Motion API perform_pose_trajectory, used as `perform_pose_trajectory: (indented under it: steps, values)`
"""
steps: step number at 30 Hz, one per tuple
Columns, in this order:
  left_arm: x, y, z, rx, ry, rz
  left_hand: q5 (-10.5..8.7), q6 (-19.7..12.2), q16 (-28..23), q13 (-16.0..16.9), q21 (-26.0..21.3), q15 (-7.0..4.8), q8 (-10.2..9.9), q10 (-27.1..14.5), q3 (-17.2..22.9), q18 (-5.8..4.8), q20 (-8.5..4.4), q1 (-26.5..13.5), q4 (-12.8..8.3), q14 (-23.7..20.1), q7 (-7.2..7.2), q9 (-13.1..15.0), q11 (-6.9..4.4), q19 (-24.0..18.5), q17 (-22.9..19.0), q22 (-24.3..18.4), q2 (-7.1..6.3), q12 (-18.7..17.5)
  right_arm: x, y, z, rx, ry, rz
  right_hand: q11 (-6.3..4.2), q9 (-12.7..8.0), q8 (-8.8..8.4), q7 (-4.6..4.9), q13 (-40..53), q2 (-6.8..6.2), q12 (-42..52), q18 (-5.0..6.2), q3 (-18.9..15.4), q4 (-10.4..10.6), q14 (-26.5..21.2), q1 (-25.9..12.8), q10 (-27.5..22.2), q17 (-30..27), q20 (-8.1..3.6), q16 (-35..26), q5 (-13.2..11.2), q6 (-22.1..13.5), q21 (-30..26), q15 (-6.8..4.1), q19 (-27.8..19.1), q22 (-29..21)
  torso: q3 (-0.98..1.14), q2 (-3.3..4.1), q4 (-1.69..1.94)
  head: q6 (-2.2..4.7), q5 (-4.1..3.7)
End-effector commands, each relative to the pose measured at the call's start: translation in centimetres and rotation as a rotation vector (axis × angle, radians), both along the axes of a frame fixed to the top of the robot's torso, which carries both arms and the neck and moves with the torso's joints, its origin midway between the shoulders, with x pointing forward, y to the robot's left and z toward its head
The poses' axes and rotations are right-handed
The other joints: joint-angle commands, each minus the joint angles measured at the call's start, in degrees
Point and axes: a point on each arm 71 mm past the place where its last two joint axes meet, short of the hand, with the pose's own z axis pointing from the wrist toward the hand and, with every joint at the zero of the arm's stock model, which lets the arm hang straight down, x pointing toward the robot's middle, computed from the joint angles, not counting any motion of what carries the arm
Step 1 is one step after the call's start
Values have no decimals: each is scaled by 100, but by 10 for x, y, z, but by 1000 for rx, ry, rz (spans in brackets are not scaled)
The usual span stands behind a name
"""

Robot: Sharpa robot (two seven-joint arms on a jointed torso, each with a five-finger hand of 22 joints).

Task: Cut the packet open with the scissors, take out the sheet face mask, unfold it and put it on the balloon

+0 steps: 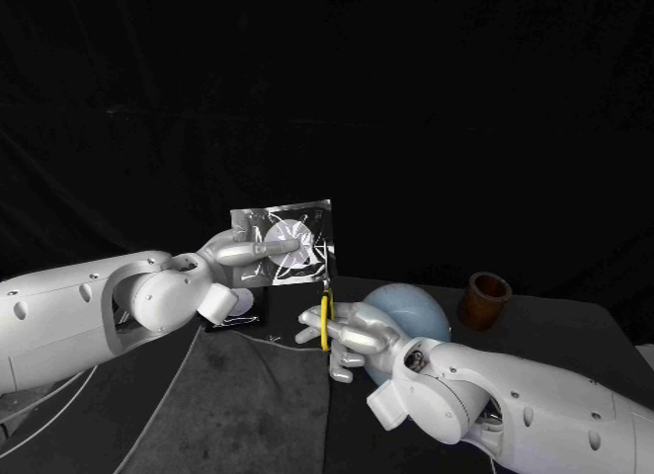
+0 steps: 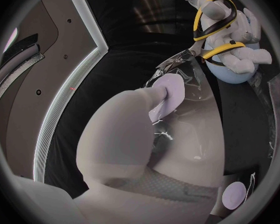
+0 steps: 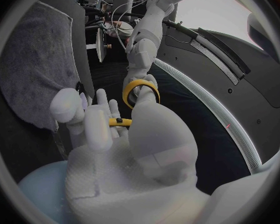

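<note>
Pinching the packet [image 1: 282, 242] upright: left hand [image 1: 230, 253]. Right hand [image 1: 353, 334] fingers grip yellow-handled scissors [image 1: 324, 324], blades at packet's edge.

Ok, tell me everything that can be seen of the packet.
The packet is a flat, square pouch of shiny, crinkled film with a pale round patch at its middle. It is held upright in the air, gripped at one side by the left hand. The scissors, in the right hand, point up at its lower edge; whether it is cut cannot be told.
</note>
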Motion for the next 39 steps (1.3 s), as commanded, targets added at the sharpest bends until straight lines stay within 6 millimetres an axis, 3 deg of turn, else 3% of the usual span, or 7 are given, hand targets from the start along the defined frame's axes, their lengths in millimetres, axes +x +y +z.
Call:
perform_pose_trajectory:
  steps: [1,8,14,21,28,33,39]
  values:
    - [-1,-3,0,5,-8,-30,20,10,-38,-1,26,-22,25,38,-12,119,-8,-20,-36,-4,26,68,4,26,5,-3,46,-11,1,1,4,18,-21,-3,22,-6,51,603,-27,-72,0,54,31,5,-10,21,38,18,41,12,-19,83,53,24,19,275,1,0,-3,-5,2]
    - [-1,-2,0,13,-11,-32,20,10,-38,-1,26,-22,25,38,-12,119,-8,-20,-36,-4,26,68,4,26,5,-3,46,-11,2,0,8,20,-27,-14,-6,-31,158,583,-129,-74,95,25,100,27,55,56,252,148,48,71,-21,320,242,11,139,330,1,0,-2,0,4]
    - [-1,-2,0,16,-11,-33,20,10,-38,-1,26,-22,25,38,-12,119,-8,-20,-36,-4,26,68,4,26,5,-3,46,-11,5,-3,8,15,-26,-39,-369,-4,598,209,33,117,706,-113,125,-69,360,211,1389,702,-195,239,-14,1178,957,-284,610,613,2,3,-2,3,10]
    - [-1,-1,0,18,-12,-35,20,10,-39,-1,28,-23,29,41,-8,119,-9,-33,-46,-2,25,73,3,27,8,-3,46,-12,6,-4,8,9,-24,-53,-688,134,1003,-113,457,267,1219,-196,31,-168,543,287,2013,986,-489,269,-23,1702,1324,-585,866,762,3,4,-2,6,3]
    - [-2,-1,0,17,-12,-37,20,10,-39,-1,28,-23,29,41,-8,119,-9,-33,-46,-2,25,73,3,27,8,-3,46,-12,6,-5,8,4,-26,-58,-808,285,1211,-238,812,374,1507,-230,-45,-216,620,305,2146,1118,-605,273,-18,1841,1458,-699,965,819,3,4,0,3,-2]
    - [-2,-1,0,17,-12,-37,20,10,-39,-1,28,-23,29,41,-8,119,-9,-33,-46,-2,25,73,3,27,8,-3,46,-12,6,-5,8,4,-30,-58,-798,308,1200,-226,880,388,1481,-229,-94,-221,623,287,2020,1106,-621,260,-21,1769,1442,-700,958,813,2,4,2,14,-2]
    - [-2,-1,0,17,-12,-37,20,10,-39,-1,28,-23,29,41,-8,119,-9,-33,-46,-2,25,73,3,27,8,-3,46,-12,6,-4,9,11,-34,-50,-332,91,544,249,488,327,550,-177,-203,-256,459,189,810,756,-367,153,-23,883,1030,-311,675,641,1,5,1,27,-8]
